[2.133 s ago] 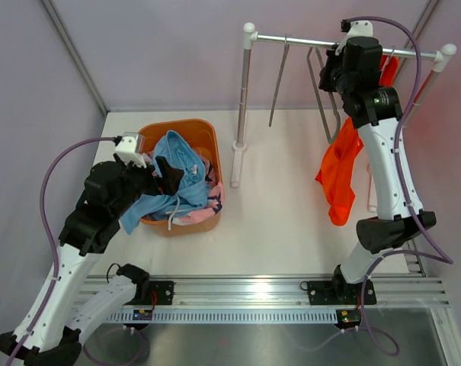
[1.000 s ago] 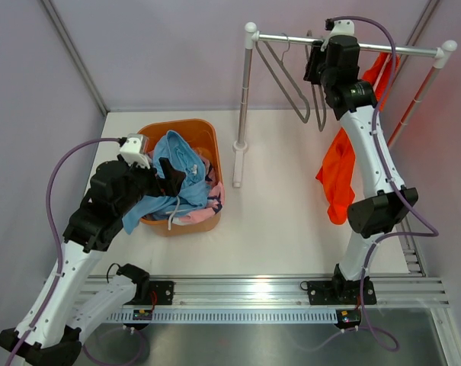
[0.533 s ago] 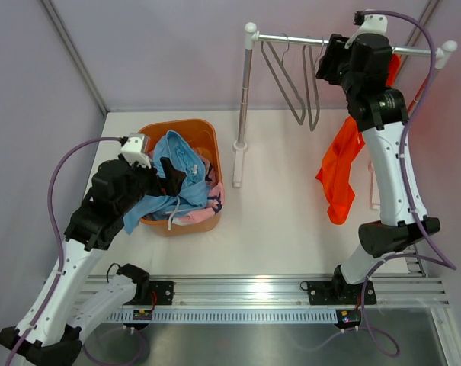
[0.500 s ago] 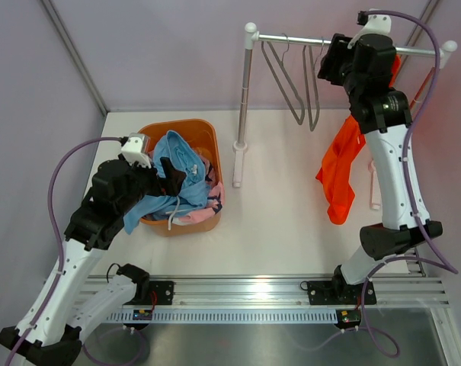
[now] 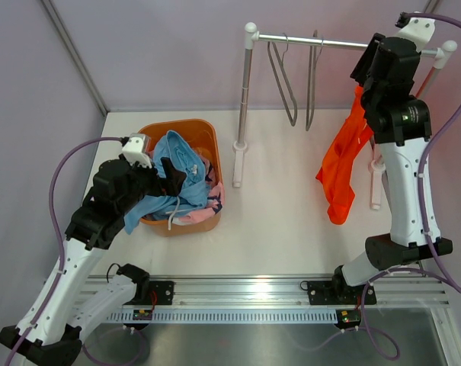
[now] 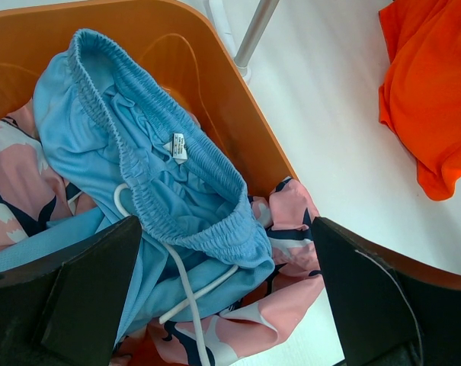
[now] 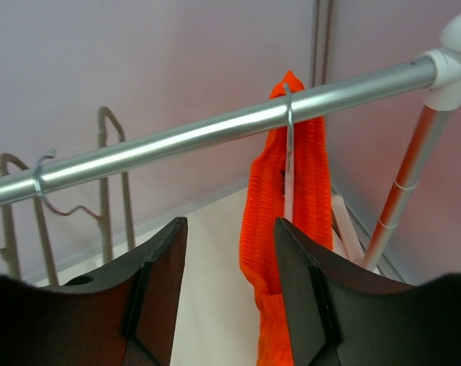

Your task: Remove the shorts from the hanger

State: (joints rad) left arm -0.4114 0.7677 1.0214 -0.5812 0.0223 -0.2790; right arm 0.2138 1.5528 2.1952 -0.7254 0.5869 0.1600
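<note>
Hanging off rail (image 7: pixel 177 137): orange shorts (image 7: pixel 315 191), R claw (image 7: pixel 230 229) apart nearby; L claw (image 6: pixel 226 229) apart over blue shorts (image 6: pixel 116 145).

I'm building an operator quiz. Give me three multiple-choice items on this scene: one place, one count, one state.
1. The light blue shorts lie: A on bare tabletop; B in the orange basket; C on a hanger.
2. Empty hangers on the rail: A two; B four; C none.
3. The right end effector is: A shut on fabric; B shut on metal; C open.
Answers: B, they top the pile inside it; A, two bare hangers hang left of the orange shorts; C, its fingers stand apart, gripping nothing.
</note>
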